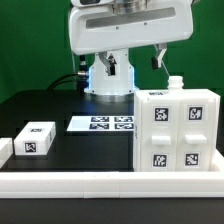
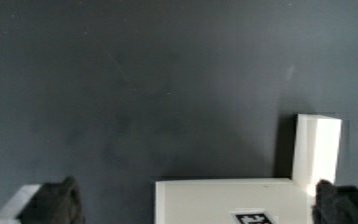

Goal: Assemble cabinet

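The cabinet (image 1: 178,130), a large white box with several tagged drawer fronts, stands at the exterior view's right, with a small white knob (image 1: 175,82) on top. A small white tagged block (image 1: 35,138) lies at the exterior view's left. In the wrist view my gripper (image 2: 202,205) is open, with its dark fingertips (image 2: 51,203) set wide apart. A white tagged block (image 2: 229,200) lies between them, touching neither. A narrow white upright piece (image 2: 318,150) stands beside it. In the exterior view the arm (image 1: 125,25) fills the top and I can make out the fingers.
The marker board (image 1: 103,123) lies flat on the black table in front of the robot base (image 1: 108,75). A long low white border rail (image 1: 90,183) runs along the front edge. One of my dark fingertips hangs above the cabinet by the arm.
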`<state>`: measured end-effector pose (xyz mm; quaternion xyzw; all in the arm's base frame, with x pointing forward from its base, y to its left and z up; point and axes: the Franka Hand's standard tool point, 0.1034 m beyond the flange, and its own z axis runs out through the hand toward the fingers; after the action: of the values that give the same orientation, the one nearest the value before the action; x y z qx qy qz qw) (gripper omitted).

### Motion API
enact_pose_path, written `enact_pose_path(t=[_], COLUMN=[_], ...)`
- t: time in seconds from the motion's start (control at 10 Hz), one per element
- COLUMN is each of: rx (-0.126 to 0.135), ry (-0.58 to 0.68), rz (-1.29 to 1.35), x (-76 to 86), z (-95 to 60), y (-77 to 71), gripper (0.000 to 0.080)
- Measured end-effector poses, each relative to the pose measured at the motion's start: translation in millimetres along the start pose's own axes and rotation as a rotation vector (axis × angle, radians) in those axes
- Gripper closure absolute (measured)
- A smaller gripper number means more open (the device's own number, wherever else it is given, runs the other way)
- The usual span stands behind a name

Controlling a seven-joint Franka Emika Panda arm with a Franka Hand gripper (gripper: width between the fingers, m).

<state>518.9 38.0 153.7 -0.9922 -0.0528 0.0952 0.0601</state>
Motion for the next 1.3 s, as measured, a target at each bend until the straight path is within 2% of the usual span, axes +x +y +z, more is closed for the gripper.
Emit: enact_pose_path(t=[0.1, 0.2, 0.3, 0.5, 0.6, 0.8, 1.0, 1.1, 1.3], rx=[0.004, 0.033, 0.029, 0.006, 0.001, 0.001, 0.003, 0.005, -0.048], ry=[0.002, 0.027, 0.033, 0.083, 0.091, 0.089, 0.081, 0.058, 0.086], rz=[0.002, 0.054, 0.09, -0.008, -0.051, -0.04, -0.037, -0.015, -0.044], x=[-0.3, -4.5, -14.2, -25.0, -26.8, -25.9, -27.5, -29.9, -32.0], z=[1.0, 7.6, 15.2, 30.6, 31.7, 32.5, 37.7, 55.9, 79.2], y=[2.1, 19.7, 42.7, 94.4, 110.9, 106.9, 110.4, 124.0, 158.3], gripper=[0.0151, 0.0151, 0.0151, 0.0151, 0.0151, 0.0151, 0.0151, 0.0151, 0.0151])
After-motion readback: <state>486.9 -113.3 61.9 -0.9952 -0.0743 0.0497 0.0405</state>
